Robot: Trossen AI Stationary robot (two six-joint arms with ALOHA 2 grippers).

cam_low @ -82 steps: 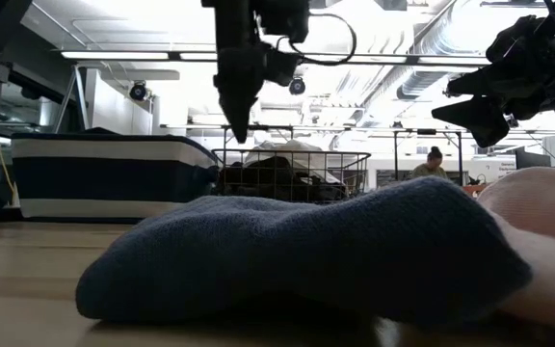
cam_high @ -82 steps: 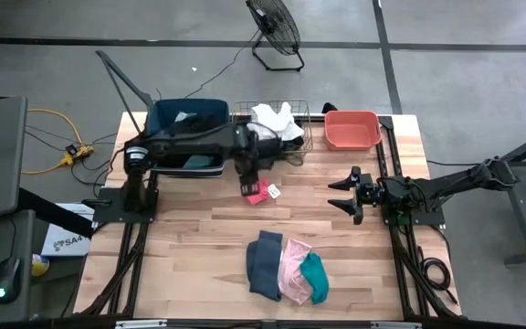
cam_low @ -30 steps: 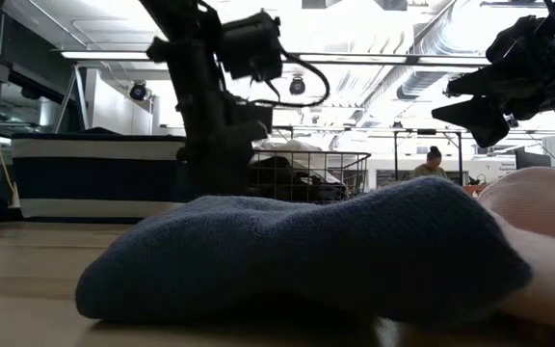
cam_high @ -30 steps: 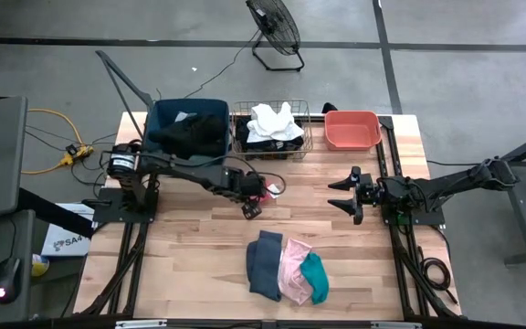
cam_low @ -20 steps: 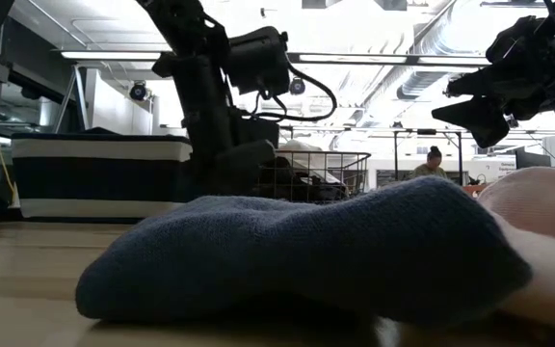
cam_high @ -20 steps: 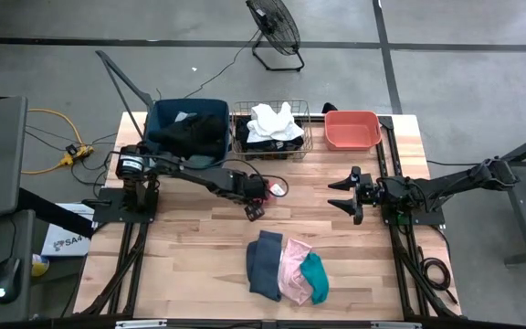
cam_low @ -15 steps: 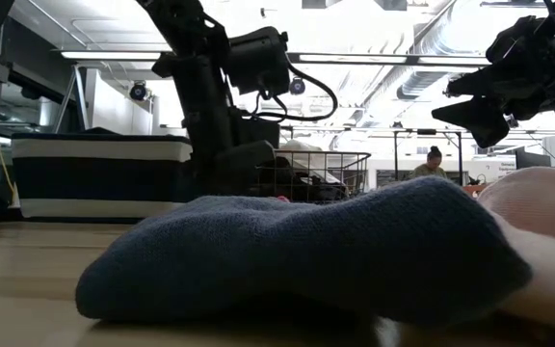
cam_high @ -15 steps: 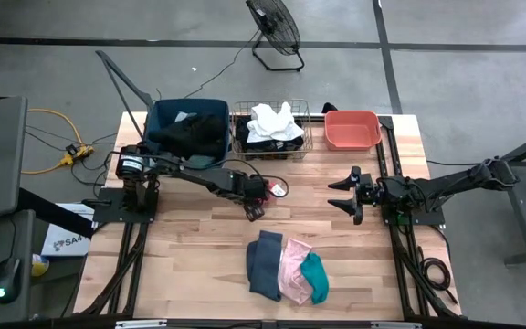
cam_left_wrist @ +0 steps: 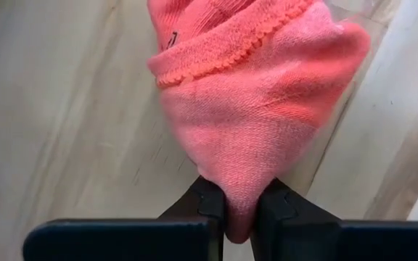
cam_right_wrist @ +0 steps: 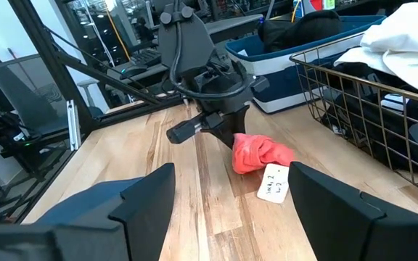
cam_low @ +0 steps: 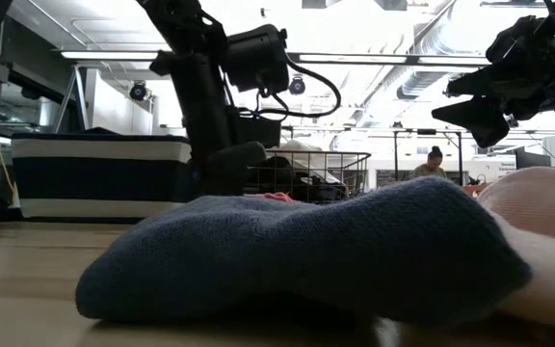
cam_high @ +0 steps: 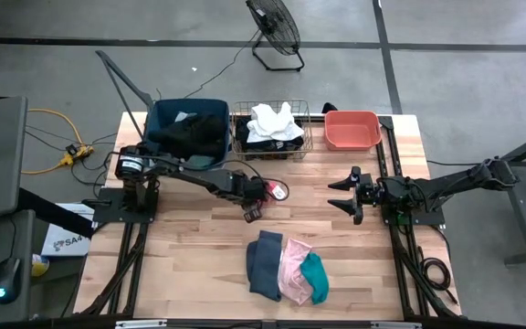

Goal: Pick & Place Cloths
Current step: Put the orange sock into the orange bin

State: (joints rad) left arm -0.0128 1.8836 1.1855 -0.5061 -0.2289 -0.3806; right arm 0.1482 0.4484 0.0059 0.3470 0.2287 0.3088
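Bright pink cloth [cam_left_wrist: 256,101], at the high view's centre just below the wire basket [cam_high: 304,137], sits clamped in our left gripper [cam_left_wrist: 239,217]; we judge lifting comes next, while our right gripper [cam_high: 343,196] waits spread at right.

Two dark jointed arms [cam_high: 190,172], black looping cable [cam_low: 321,82], matte black fingers [cam_left_wrist: 210,210]

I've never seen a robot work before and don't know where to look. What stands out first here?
The bright pink cloth draws the eye: the left gripper has its jaws pinched on it, low over the table's middle. Near the front edge lie three more cloths side by side, slate grey-blue, pale pink and teal-green. The right gripper waits open at the right side.
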